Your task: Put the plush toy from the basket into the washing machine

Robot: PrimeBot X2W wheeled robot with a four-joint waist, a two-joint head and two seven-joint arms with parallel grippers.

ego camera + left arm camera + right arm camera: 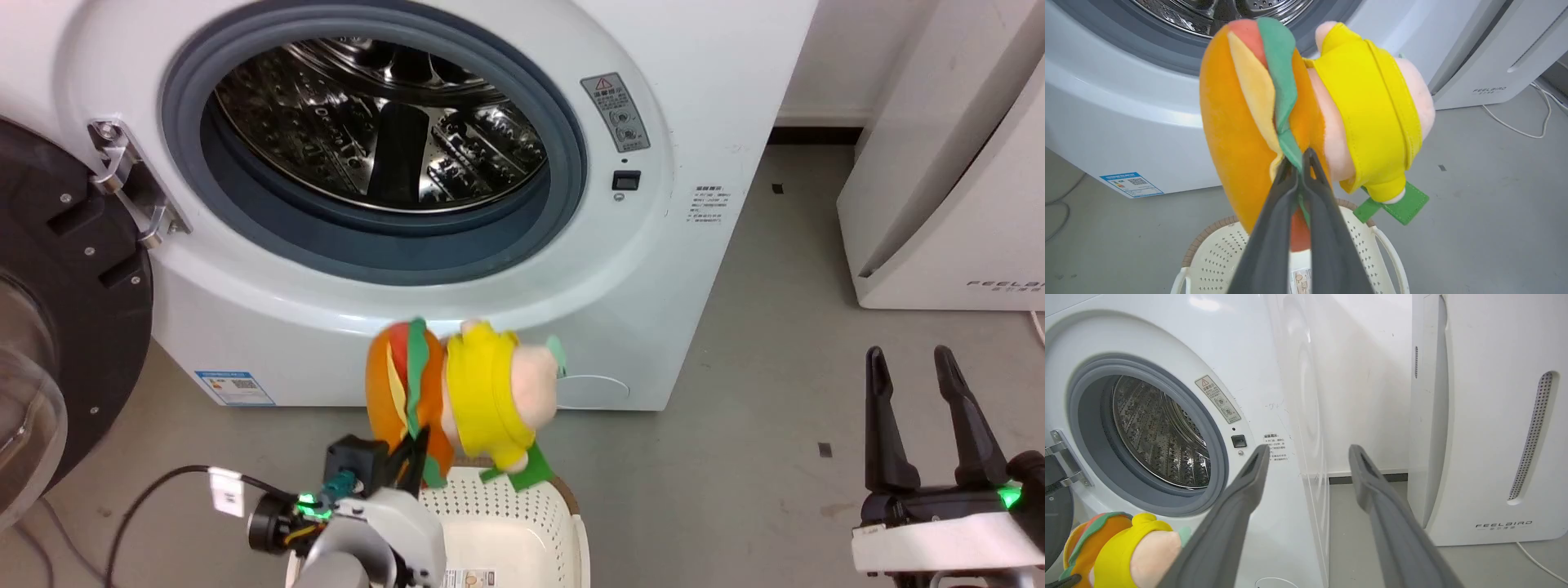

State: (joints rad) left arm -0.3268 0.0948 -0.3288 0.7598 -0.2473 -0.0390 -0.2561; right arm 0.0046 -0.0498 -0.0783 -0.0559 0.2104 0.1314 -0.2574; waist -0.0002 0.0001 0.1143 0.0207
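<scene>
My left gripper (pixel 1300 157) is shut on the plush toy (pixel 465 392), pinching the green layer of its burger part. The toy (pixel 1310 114) hangs in the air above the basket (pixel 522 523), below the porthole of the washing machine (pixel 375 139). Its pale pink head and yellow top point right. The washing machine's door (pixel 57 310) stands swung open at the left, and the steel drum (pixel 1163 433) looks empty. My right gripper (pixel 922 371) is open at the lower right, apart from the toy (pixel 1118 551). Beneath the toy, the cream basket (pixel 1216 253) sits on the floor.
The white FEELBIRD appliance (pixel 947 188) stands on the right, with a gap of grey floor (pixel 759 425) between it and the washing machine. A white cable (pixel 1527 122) lies on the floor near that appliance. A black cable (pixel 155 490) trails from my left arm.
</scene>
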